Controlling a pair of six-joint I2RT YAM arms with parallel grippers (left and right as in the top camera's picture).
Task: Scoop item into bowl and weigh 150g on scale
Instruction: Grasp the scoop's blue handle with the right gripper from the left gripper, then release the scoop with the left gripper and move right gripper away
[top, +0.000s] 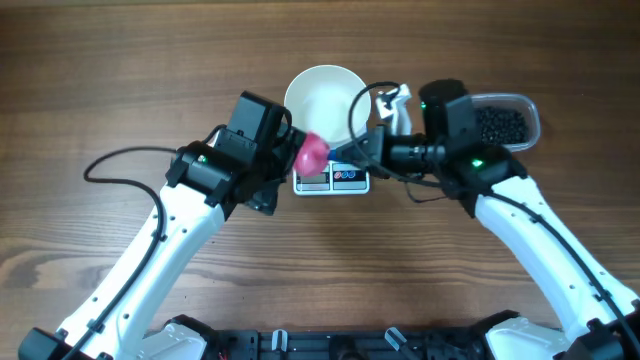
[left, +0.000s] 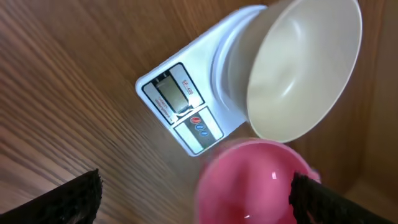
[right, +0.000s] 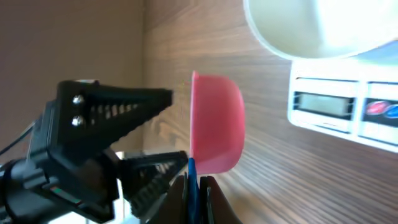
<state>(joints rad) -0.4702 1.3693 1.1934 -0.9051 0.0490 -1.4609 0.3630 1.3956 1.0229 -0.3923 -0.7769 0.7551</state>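
Beads (top: 500, 125) and tub (top: 535, 106), overhead view only

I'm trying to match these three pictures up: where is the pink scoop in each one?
Overhead: the pink scoop is mid-picture, at the front left corner of the scale.
Left wrist: the pink scoop is at the bottom, right of centre, below the bowl.
Right wrist: the pink scoop is central, seen side-on.
Shared landmark: the scale, near the scoop in all three.

A brown wood-grain tabletop (top: 120, 80) fills the whole view, evenly lit, its grain running left to right.
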